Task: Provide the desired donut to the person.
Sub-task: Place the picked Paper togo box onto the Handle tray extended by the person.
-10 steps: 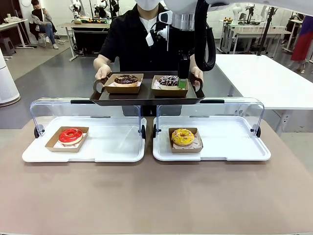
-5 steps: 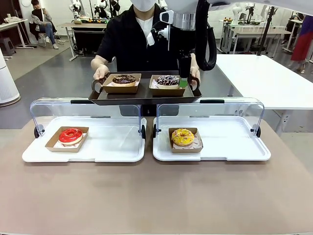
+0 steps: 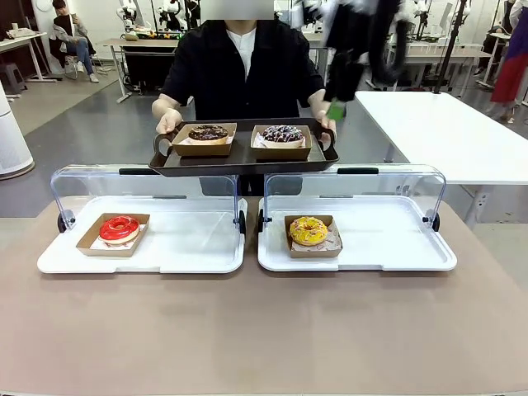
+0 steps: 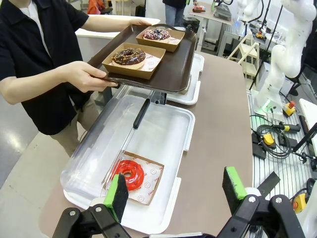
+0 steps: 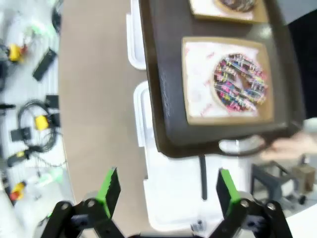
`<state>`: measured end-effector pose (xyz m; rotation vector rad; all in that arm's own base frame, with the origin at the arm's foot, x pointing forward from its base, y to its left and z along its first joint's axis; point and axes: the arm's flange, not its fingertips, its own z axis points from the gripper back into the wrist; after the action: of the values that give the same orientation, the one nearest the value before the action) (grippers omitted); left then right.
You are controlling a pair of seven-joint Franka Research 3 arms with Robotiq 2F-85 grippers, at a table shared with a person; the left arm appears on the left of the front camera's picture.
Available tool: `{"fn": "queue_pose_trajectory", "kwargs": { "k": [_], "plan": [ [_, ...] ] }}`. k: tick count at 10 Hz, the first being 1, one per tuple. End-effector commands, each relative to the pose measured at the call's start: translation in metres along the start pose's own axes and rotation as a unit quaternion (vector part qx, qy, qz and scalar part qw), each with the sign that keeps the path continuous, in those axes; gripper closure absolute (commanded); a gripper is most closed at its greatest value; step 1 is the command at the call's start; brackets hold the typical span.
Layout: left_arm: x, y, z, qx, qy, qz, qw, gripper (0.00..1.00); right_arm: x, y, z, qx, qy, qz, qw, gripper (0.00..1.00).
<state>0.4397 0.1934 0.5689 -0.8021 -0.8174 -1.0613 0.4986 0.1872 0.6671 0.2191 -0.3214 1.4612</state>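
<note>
The person holds a dark rectangular plastic tray at the far side, bearing a sprinkled chocolate ring donut in a square cardboard dish. The right gripper hangs above it, jaws apart and empty. The left gripper also gapes, off to the side of a glossy red donut.

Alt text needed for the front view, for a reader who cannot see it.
A person holds a dark tray with two boxed chocolate donuts above two open display cases, one holding a red donut, the other a yellow donut. The right gripper hangs, blurred, beside the tray.

Room: grey floor lying beyond the brown table; white table standing at far right; work benches lining the back; seated person occupying the far-left corner.
</note>
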Motion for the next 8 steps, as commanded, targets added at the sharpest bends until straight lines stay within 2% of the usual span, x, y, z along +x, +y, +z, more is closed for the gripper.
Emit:
{"fn": "queue_pose_trajectory", "kwargs": {
  "k": [1, 2, 4, 8],
  "plan": [
    [0.001, -0.001, 0.001, 0.001, -0.001, -0.003, 1.000, 0.00, -0.083, 0.027, 0.027, -0.012, -0.125, -0.038, 0.991, 0.00],
    [0.001, -0.001, 0.001, 0.001, -0.001, -0.003, 1.000, 0.00, -0.110, 0.032, 0.035, -0.009, -0.153, -0.057, 0.986, 0.00],
    [0.001, -0.001, 0.001, 0.001, -0.001, -0.003, 1.000, 0.00, -0.157, 0.041, 0.041, -0.014, -0.175, -0.094, 0.980, 0.00],
    [0.001, -0.001, 0.001, 0.001, -0.001, -0.003, 1.000, 0.00, -0.228, 0.034, 0.016, 0.011, -0.208, -0.132, 0.969, 0.00]
  ]
}}
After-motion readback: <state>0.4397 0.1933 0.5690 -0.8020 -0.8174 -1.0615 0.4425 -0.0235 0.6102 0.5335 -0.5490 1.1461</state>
